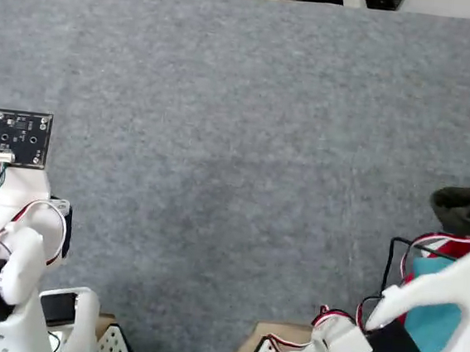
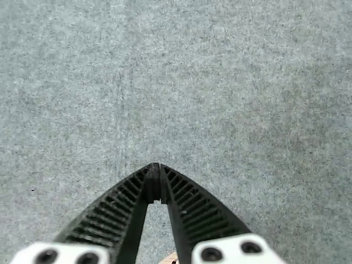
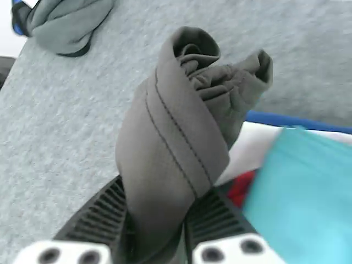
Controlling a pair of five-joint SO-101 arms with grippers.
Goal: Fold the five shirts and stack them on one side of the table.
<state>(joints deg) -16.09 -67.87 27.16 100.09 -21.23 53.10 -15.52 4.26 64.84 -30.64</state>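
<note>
**Left arm.** The left arm (image 1: 12, 259) stands at the near left corner of the grey felt table (image 1: 240, 126). A small black circuit board (image 1: 19, 139) sits at its wrist end, above the felt. In the left wrist view, the left gripper (image 2: 154, 181) hangs over bare felt. Its two ribbed black fingers (image 2: 118, 212) meet at the tips, with a narrow wedge-shaped gap behind them. Nothing is between them.

**Table centre.** The felt runs unbroken from the left arm across to the right arm. A strip of wooden board (image 1: 280, 334) shows at the near edge between the two arm bases.

**Right arm.** The right arm (image 1: 435, 299) reaches along the near right corner, above a pile of cloth.

- In the right wrist view, the right gripper (image 3: 162, 190) is clamped on a dark grey shirt (image 3: 176, 132). A thick, stitched fold of the fabric fills the space between the fingers. The rest rises beyond them in a crumpled, rolled bunch.
- In the high view, the same dark grey shirt (image 1: 462, 210) shows at the right edge of the table.
- A teal shirt (image 1: 445, 325) lies flat beneath the arm, just beside the held shirt.
- White cloth (image 3: 250, 146) and red cloth (image 3: 241, 190) show under the teal shirt, with a blue edge (image 3: 275, 117) just beyond them.
- A lighter grey garment with blue trim (image 3: 69, 22) lies bunched on the felt, well apart from the gripper.
</note>
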